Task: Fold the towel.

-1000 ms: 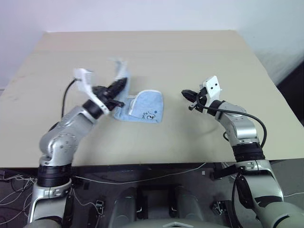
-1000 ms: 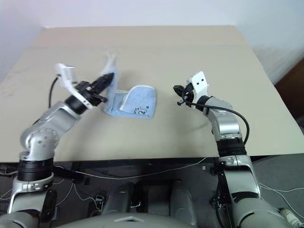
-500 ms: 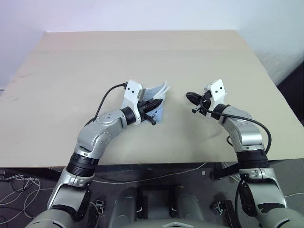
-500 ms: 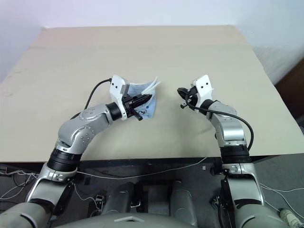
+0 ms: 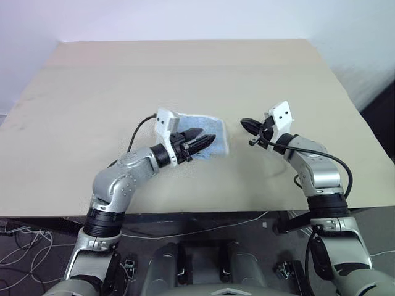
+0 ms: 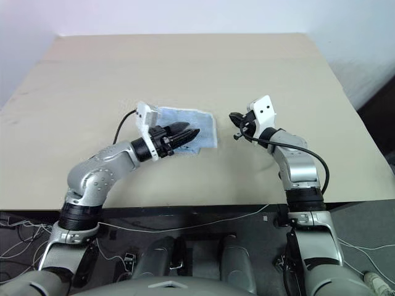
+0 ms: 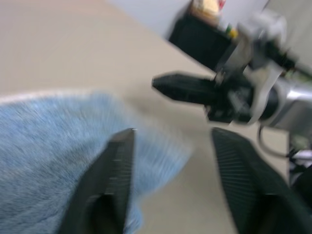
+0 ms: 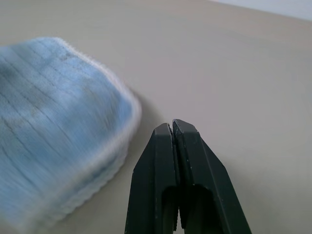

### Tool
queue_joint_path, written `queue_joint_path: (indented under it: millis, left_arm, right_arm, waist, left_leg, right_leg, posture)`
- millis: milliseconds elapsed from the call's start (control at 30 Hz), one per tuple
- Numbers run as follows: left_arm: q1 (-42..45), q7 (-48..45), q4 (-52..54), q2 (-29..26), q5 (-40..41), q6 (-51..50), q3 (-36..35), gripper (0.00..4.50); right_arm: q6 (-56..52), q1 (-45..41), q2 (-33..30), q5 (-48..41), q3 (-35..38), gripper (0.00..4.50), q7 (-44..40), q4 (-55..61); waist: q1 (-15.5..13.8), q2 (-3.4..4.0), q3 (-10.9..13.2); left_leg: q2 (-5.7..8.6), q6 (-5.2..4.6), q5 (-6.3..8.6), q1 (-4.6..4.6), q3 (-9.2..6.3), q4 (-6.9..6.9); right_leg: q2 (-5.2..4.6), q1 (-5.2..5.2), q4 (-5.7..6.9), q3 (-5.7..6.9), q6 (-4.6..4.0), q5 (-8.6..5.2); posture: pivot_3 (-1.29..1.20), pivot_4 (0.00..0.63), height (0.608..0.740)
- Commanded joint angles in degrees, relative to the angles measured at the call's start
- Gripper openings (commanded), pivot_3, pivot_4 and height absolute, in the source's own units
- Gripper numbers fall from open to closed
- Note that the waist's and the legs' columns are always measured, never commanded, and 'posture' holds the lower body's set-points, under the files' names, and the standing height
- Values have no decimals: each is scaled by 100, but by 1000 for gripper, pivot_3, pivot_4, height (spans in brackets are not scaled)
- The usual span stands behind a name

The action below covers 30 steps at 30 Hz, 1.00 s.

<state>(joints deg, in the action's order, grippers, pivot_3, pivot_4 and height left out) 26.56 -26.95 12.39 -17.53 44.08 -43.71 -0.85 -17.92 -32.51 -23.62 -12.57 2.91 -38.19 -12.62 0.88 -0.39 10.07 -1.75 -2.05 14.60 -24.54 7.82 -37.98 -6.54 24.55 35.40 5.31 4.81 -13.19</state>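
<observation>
The light blue towel (image 5: pixel 208 123) lies folded in a flat, thick rectangle with white edging near the middle of the table. My left gripper (image 5: pixel 208 141) hovers low over its near right part. In the left wrist view its fingers (image 7: pixel 116 175) stand apart with nothing between them, and the towel (image 7: pixel 44 146) is below. My right gripper (image 5: pixel 243 122) is shut and empty, a short way to the right of the towel's right edge and pointing toward it. The right wrist view shows its closed tips (image 8: pixel 171 127) beside the towel's rounded corner (image 8: pixel 53 122).
The tan table (image 5: pixel 185 68) stretches wide around the towel, with bare surface behind it and on both sides. Its front edge runs just below my arms. Cables hang under that edge.
My left gripper swung the lifted towel end over to the right, came down and opened. The towel now lies flat and folded. The right gripper stayed where it was.
</observation>
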Motion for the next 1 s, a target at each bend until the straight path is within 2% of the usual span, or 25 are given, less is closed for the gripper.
queue_joint_path:
  millis: [33, 100, 133, 167, 267, 433, 567, 700, 867, 1000]
  left_arm:
    - [-94, 110, 118, -166, 228, 46, -718, 3421]
    - [-95, 272, -129, -332, -163, 270, -852, 3421]
    - [-97, 309, -279, -440, -422, 399, -816, 2999]
    - [-106, 273, -400, -509, -629, 582, -777, 2804]
    - [-64, 152, -724, -514, -924, 907, -697, 1767]
    - [-31, -121, -1365, -442, -1465, 1193, -272, 22]
    - [-95, -171, -2058, -492, -2181, 1467, 193, 22]
    - [-166, -230, -2440, -490, -2619, 1869, 358, 22]
    - [-212, -266, -2070, -215, -2043, 2045, -337, 22]
    - [-238, -246, -1464, -363, -1489, 1913, -1097, 22]
  right_arm:
    - [15, -223, 8, -132, -7, 39, -81, 381]
    - [-45, -277, 93, -216, -46, 39, -134, 483]
    - [-74, -302, 147, -251, -86, 0, -168, 531]
    - [-120, -341, 237, -287, -159, 0, -195, 573]
    - [-209, -470, 541, -267, -420, 0, -191, 536]
    - [-62, -685, 1022, -71, -800, 0, -171, -221]
    - [29, -602, 1219, 171, -1081, 0, -202, -923]
    - [187, -499, 1316, 378, -1237, 0, -200, -1360]
    - [431, -378, 1266, 291, -1085, 0, -287, -1063]
    - [-102, -441, 943, -307, -518, 0, -450, -247]
  waist:
    - [3, 0, 0]
    - [-2, 0, 0]
    - [-2, 0, 0]
    - [-3, 0, 0]
    - [-10, 0, 0]
    - [-20, 0, -1]
    - [-6, -1, -1]
    - [10, 4, -5]
    - [9, 3, -8]
    - [11, 0, 1]
  left_leg:
    - [0, 0, 0, 0, 0, 0]
    - [-1, 0, 0, 0, 0, 0]
    - [0, 0, 0, 0, 0, -1]
    - [0, 0, 0, 1, 0, -2]
    - [1, 0, 0, 1, 0, -2]
    - [2, 0, 0, 0, 0, -2]
    - [4, 0, 0, 0, 1, -2]
    - [2, 1, 0, 3, 3, -1]
    - [1, 3, 0, 13, 1, -2]
    - [1, 3, 0, -3, 1, -2]
  right_leg:
    - [1, 0, 1, 0, 0, 0]
    - [1, 0, 2, 0, 0, 0]
    - [1, 0, 3, 0, 0, 0]
    - [2, 0, 3, 0, 0, 0]
    - [2, 0, 4, 1, 0, 0]
    - [0, -1, 4, 2, 0, 0]
    - [-1, -1, 5, 2, -1, 0]
    - [-1, 0, 9, 1, -1, 1]
    - [-6, -7, 14, 1, -1, 1]
    - [-15, 9, 17, 0, -1, 1]
  posture:
    - [0, 150, 740]
    - [0, 150, 740]
    - [0, 150, 740]
    - [0, 150, 740]
    - [0, 150, 740]
    - [0, 150, 740]
    - [0, 150, 740]
    - [0, 150, 740]
    - [0, 150, 740]
    - [0, 150, 740]
